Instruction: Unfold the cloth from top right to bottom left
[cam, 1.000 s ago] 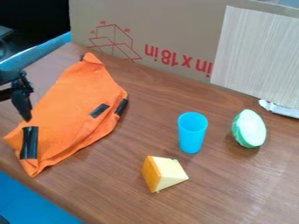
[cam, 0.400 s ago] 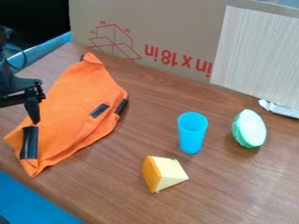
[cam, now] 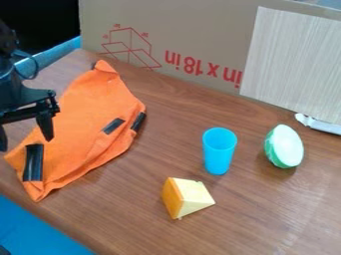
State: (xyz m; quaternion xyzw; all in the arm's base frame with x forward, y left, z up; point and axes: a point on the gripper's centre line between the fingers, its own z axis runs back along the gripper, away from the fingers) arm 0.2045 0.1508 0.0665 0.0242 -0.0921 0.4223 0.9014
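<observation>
The black gripper [cam: 25, 139] is at the left edge, over the left side of the cloth, its two fingers spread wide and pointing down with nothing between them. An orange cloth [cam: 86, 122] lies on the left part of the table, its narrow end toward the back and its wide end toward the front left. Black tape strips mark it near the front-left corner and along its right side. Folded layers show along its lower right edge. One finger hangs just above the strip at the cloth's front left.
A blue cup [cam: 219, 151] stands right of the middle, with a cheese wedge [cam: 186, 197] in front of it. Farther right sits a green and white toy piece [cam: 284, 146]. A cardboard panel [cam: 180, 30] stands along the back edge of the wooden table [cam: 259, 214].
The gripper has moved right from the left edge, and its second finger has come into view. The cloth and other objects have stayed put.
</observation>
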